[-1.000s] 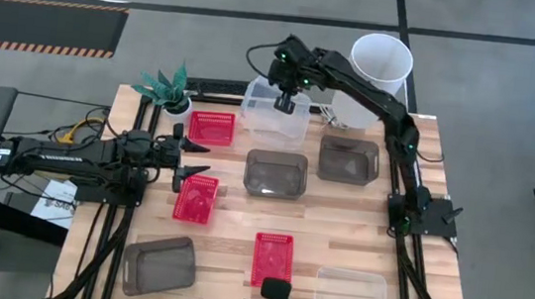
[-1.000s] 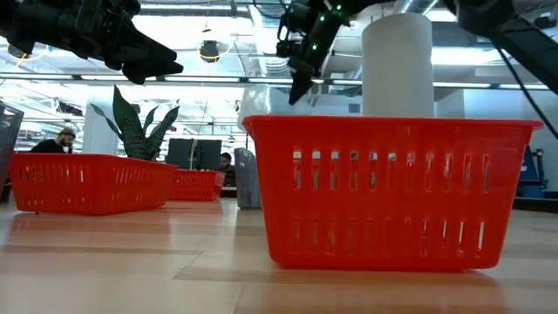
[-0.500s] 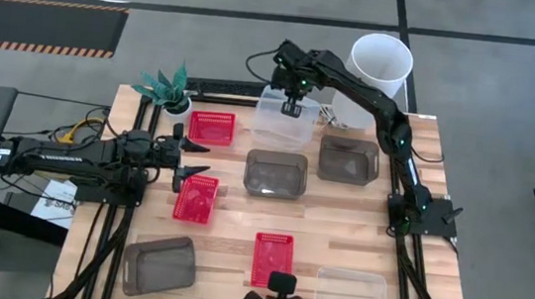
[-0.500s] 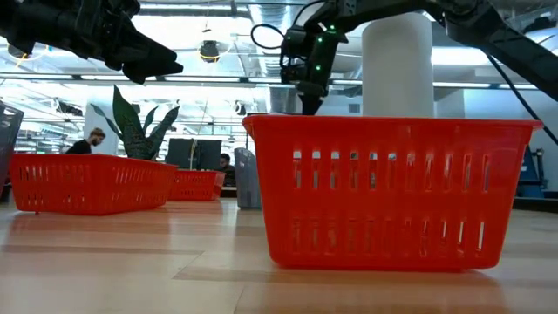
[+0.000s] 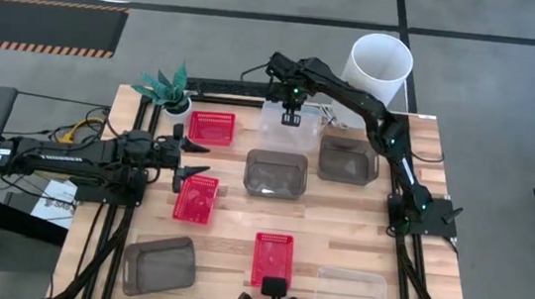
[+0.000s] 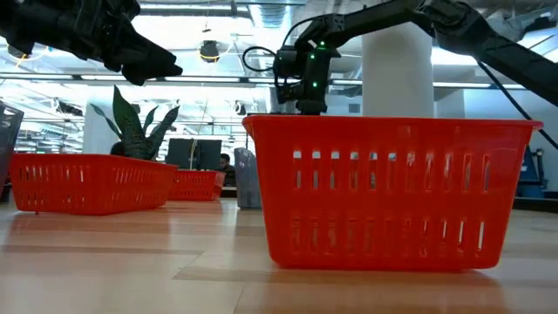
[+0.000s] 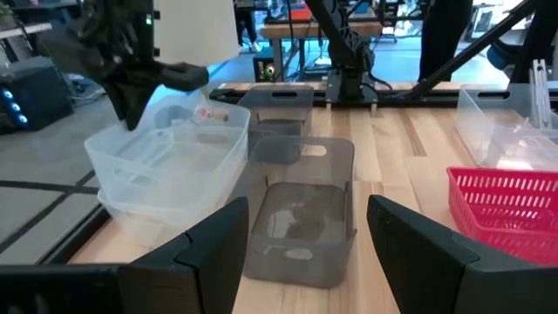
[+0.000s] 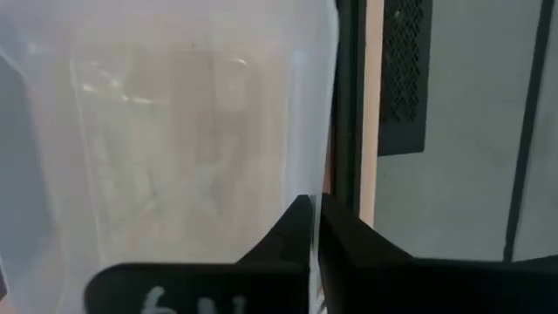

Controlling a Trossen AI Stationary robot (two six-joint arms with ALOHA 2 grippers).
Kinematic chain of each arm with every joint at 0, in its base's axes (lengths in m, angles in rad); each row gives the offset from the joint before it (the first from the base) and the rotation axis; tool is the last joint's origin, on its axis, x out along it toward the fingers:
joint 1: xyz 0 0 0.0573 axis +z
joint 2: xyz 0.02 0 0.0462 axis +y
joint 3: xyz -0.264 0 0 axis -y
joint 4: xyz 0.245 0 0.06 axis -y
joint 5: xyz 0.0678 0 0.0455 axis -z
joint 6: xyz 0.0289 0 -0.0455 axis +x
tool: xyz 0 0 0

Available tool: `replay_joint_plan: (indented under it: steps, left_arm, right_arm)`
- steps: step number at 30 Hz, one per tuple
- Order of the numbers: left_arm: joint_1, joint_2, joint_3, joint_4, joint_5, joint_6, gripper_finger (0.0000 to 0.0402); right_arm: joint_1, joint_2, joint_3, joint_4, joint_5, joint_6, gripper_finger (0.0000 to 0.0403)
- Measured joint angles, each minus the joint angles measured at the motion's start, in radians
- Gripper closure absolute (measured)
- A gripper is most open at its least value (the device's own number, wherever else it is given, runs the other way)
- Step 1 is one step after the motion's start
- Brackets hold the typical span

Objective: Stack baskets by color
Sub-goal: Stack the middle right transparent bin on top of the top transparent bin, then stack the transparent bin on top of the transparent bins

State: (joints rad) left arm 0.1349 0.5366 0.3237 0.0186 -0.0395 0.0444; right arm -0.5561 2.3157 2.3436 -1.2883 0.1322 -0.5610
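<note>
From above, the right gripper [image 5: 291, 107] reaches to the desk's far edge, over the far rim of a clear shallow plastic basket [image 5: 288, 127] nested in another. The left gripper [image 5: 197, 160] hovers near the left edge, fingers apart, between 2 red mesh baskets [image 5: 211, 128]. The left wrist view shows the clear stack [image 7: 170, 166] beside a smoky grey translucent basket [image 7: 301, 214]. In the right wrist view, fingertips [image 8: 301, 228] are pinched together on the clear rim.
</note>
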Motion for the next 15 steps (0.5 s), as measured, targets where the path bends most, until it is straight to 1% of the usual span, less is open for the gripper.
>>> replay_joint_plan:
  steps: [8, 12, 15]
  left_arm:
    - [0.000, 0.000, 0.000, -0.015, 0.000, 0.000, 0.0178]
    - [0.000, 0.000, 0.000, -0.015, 0.000, 0.000, 0.0178]
    - [0.000, 0.000, 0.000, -0.015, 0.000, 0.000, 0.0178]
  right_arm:
    - [0.027, -0.011, 0.000, 0.001, -0.003, -0.075, 0.0308]
    - [0.035, -0.011, 0.000, 0.001, 0.000, -0.076, 0.0265]
    - [0.043, -0.013, 0.010, -0.017, 0.029, -0.053, 0.0230]
